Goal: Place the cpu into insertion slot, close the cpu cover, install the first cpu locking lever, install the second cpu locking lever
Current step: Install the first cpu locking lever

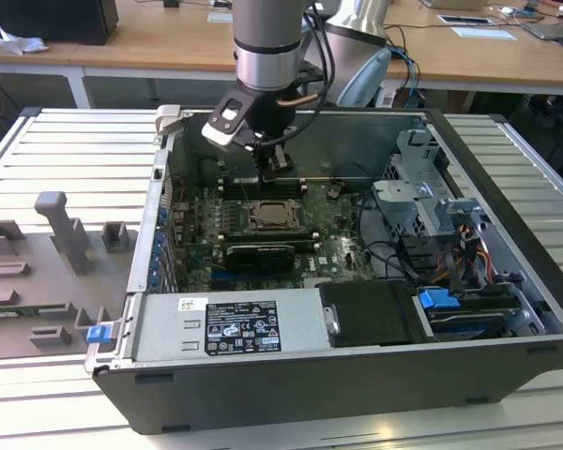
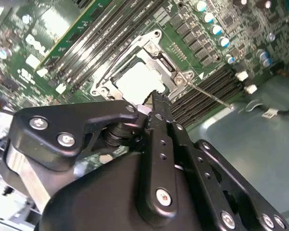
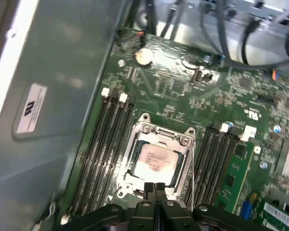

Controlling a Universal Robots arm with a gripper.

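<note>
Print on label [image 1: 239, 328] unreadable

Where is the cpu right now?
In the first wrist view the cpu sits in the insertion slot, between two banks of long black memory slots on the green motherboard, close to the gripper.

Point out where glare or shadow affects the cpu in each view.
Second wrist view: glare bleaches the cpu face nearly white. First wrist view: milder sheen, its beige tint survives. Exterior view: it lies dim inside the case, without glare.
</note>
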